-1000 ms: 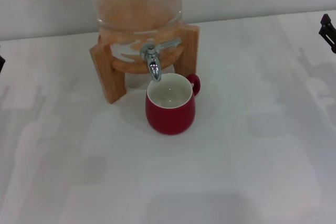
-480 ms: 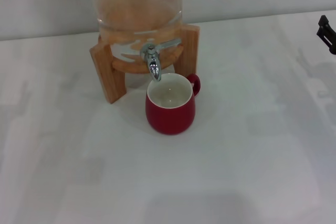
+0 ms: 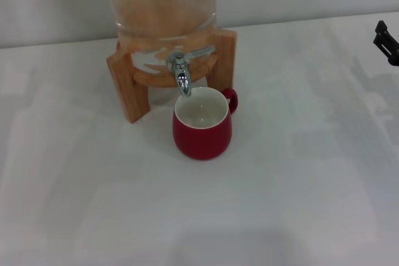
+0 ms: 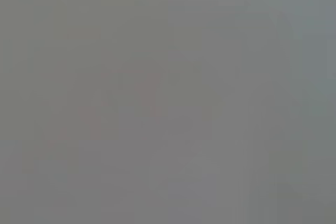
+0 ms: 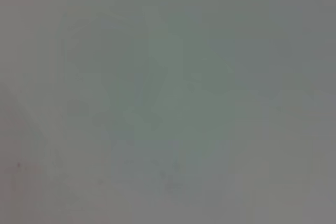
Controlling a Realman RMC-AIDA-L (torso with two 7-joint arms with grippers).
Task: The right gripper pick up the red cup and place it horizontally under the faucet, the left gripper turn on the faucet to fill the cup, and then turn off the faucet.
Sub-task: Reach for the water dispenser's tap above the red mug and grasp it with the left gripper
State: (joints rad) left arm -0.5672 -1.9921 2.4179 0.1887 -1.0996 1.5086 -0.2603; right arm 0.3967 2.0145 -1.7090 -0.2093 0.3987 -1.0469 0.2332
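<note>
The red cup (image 3: 202, 124) stands upright on the white table (image 3: 299, 204), right under the faucet (image 3: 181, 73). The cup's open top faces up and the inside is shiny white. Its small handle sits at the back right, next to the right leg of the wooden stand (image 3: 225, 60). The faucet spout points down over the back left part of the cup's rim, just above it, w/ a small gap between. The flat metal lever sticks out toward the right. The faucet is fixed on a clear glass dispenser (image 3: 161, 4) that rests in the wooden stand, near the back of the table by the wall. The right gripper (image 3: 386, 40) is only a small black bit at the far right edge of the head view, well apart from the cup. Can't tell if its fingers are apart or together, too little of it shows. The left gripper isn't seen in the head view at all. Both wrist views are just a flat grey blur, w/ nothing clear to pick out in them.
</note>
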